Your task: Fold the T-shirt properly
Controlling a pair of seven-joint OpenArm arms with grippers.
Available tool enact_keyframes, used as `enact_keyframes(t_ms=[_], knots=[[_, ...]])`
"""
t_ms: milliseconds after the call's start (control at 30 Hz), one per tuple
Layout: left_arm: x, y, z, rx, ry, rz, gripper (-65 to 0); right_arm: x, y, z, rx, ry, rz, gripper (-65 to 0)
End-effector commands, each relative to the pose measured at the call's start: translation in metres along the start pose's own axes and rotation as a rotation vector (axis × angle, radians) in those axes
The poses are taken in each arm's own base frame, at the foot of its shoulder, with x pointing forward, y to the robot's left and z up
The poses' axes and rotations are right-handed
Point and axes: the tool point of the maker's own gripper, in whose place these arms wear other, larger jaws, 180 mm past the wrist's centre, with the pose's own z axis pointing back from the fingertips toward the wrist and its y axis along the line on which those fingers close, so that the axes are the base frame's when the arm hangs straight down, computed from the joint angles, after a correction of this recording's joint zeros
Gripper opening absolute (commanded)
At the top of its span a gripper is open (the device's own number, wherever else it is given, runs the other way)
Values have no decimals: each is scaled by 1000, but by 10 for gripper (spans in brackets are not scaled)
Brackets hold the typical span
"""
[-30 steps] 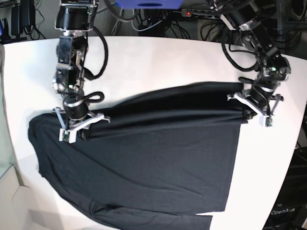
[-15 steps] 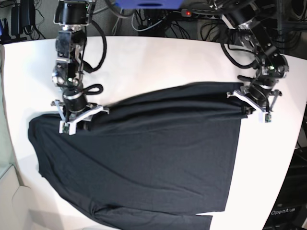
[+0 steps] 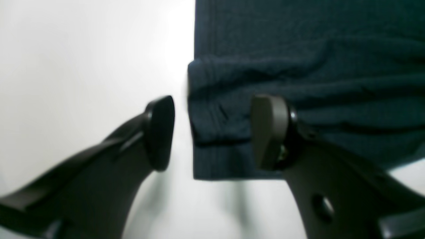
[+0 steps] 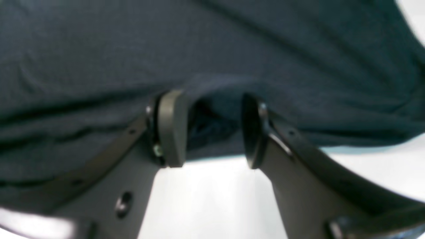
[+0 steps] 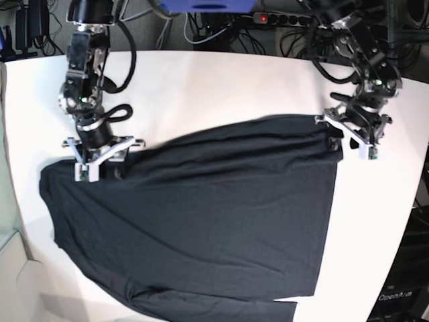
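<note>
The black T-shirt (image 5: pixel 214 215) lies spread on the white table (image 5: pixel 221 80), its far part folded forward in a long band. My left gripper (image 5: pixel 350 136) stands open at the band's right end. In the left wrist view its fingers (image 3: pixel 159 132) straddle the folded cloth corner (image 3: pixel 219 132) without pinching it. My right gripper (image 5: pixel 100 161) is open at the band's left end. In the right wrist view a bunched fold of T-shirt (image 4: pixel 212 49) lies loose between its pads (image 4: pixel 171 129).
Cables and a power strip (image 5: pixel 281 17) run behind the table's far edge. The table's curved right edge (image 5: pixel 409 221) is close to the shirt's hem. A pale object (image 5: pixel 13 268) sits off the near left corner.
Both grippers have gone from shut on the cloth to open, letting the folded edge go. Both arms have drawn back toward the far side of the table.
</note>
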Motion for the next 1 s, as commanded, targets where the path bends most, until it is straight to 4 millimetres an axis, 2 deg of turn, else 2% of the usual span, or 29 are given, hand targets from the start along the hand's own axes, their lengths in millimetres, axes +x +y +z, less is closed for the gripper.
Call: enact_keyframes(t_ms=[0, 100, 200, 333, 533, 633, 733, 867, 967], knots=[[21, 1, 7, -8, -79, -3, -289, 15, -4, 2, -5, -51, 2, -365], [34, -3, 21, -32, -144, 16, -289, 10, -7, 5, -12, -41, 1, -365], [35, -4, 30, -29, -155, 3, -289, 2, -7, 8, -13, -26, 1, -365], [16, -5, 31, -34, -115, 28, -288, -10, -8, 13, -15, -1, -1, -365], [-25, 21, 30, -4, -77, 227, -288, -17, -8, 16, -15, 15, -1, -365], [-45, 27, 27, -8, -62, 328, -288, -17, -8, 16, -15, 15, -1, -367], [-65, 27, 20, -20, -26, 380, -288, -17, -9, 16, -15, 16, 0, -367], [-79, 27, 14, -20, -40, 437, -288, -17, -8, 16, -14, 16, 1, -367], [-93, 14, 5, -54, 0, 455, -288, -18, -8, 17, -15, 21, 4, -367]])
